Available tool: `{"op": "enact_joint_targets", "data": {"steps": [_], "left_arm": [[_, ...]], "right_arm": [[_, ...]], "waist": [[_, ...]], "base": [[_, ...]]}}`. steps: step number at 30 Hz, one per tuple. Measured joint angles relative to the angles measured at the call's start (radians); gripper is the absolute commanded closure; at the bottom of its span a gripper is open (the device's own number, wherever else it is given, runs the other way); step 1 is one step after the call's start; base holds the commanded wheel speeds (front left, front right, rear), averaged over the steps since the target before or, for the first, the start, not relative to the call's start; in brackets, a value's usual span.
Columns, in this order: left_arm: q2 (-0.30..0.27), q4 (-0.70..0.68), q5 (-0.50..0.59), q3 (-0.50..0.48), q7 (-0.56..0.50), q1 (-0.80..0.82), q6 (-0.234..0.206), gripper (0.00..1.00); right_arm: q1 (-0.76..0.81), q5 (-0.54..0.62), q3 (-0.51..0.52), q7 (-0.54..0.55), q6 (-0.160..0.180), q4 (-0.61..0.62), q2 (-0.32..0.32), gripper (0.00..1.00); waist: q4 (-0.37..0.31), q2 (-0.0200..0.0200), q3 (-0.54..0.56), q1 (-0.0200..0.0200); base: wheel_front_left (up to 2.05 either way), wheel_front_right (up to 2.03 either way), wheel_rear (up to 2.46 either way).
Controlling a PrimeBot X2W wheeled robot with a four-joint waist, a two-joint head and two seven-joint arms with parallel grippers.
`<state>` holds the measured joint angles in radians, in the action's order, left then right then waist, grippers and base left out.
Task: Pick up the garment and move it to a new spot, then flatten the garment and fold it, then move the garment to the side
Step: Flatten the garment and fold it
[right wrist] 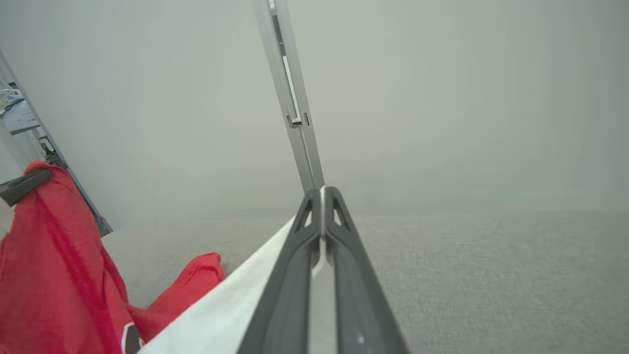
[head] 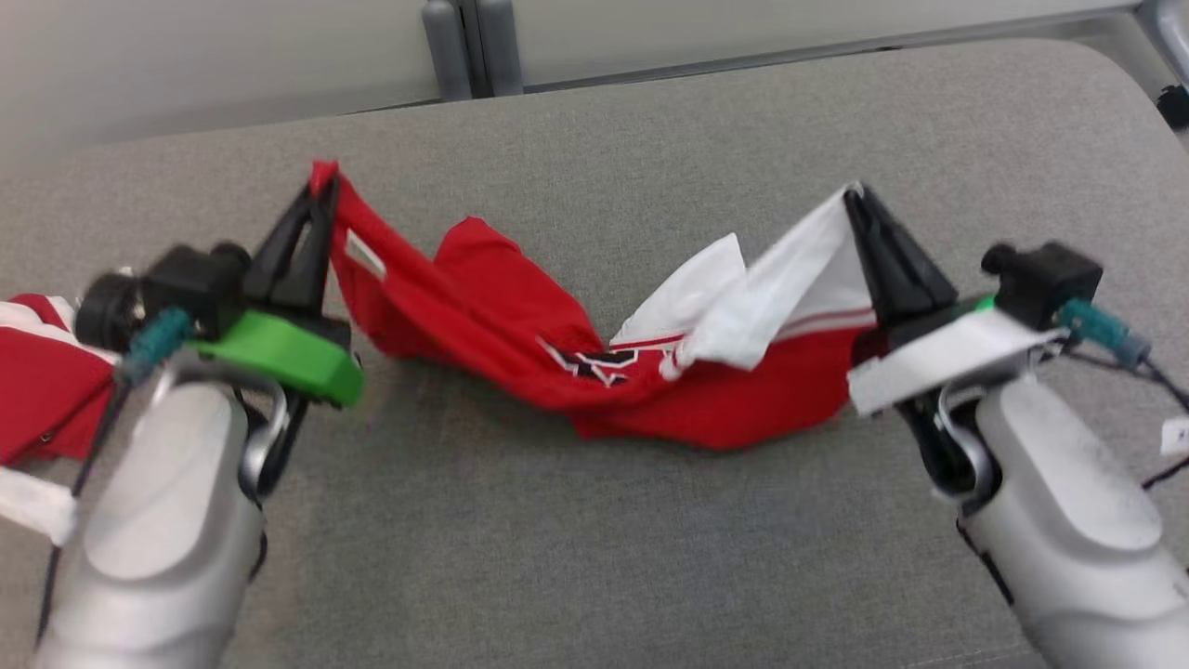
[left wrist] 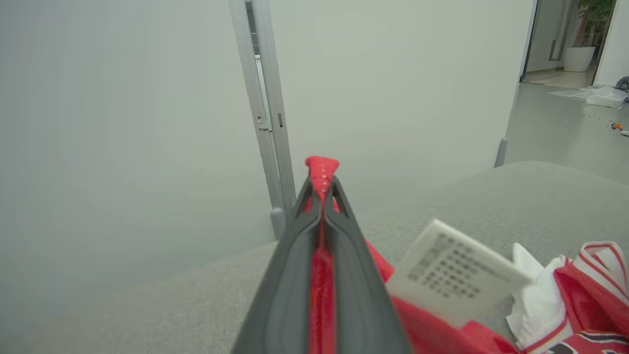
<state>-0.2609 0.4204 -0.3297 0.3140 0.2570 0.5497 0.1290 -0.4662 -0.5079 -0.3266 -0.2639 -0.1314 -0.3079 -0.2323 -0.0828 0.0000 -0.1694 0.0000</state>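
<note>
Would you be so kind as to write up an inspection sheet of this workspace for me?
Surface: grey fabric-covered table.
Job's things: red and white garment strung between both claws, its middle sagging onto the table.
Clutter: another red and white cloth at the left edge.
Grippers: left claw shut on the garment's red corner; right claw shut on its white corner.
Cables: dark wires beside the right wrist.
Surroundings: pale wall with a grey post behind the table.
</note>
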Motion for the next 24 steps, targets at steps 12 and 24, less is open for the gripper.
{"op": "enact_joint_targets", "data": {"steps": [12, 24], "left_arm": [[-0.098, 0.166, -0.127, 0.121, -0.148, 0.784, 0.0, 1.0], [-0.06, 0.469, -0.186, 0.133, -0.144, 1.255, 0.0, 1.0]], "right_arm": [[-0.775, -0.188, 0.012, 0.102, 0.0, -0.167, -0.091, 1.0], [-1.317, -0.154, -0.009, 0.119, 0.0, -0.48, -0.08, 1.0]], "waist": [[-0.008, 0.0, -0.232, 0.0002], [-0.046, 0.0, -0.37, 0.0004]], "base": [[0.0, 0.0, 0.0], [0.0, 0.0, 0.0]]}}
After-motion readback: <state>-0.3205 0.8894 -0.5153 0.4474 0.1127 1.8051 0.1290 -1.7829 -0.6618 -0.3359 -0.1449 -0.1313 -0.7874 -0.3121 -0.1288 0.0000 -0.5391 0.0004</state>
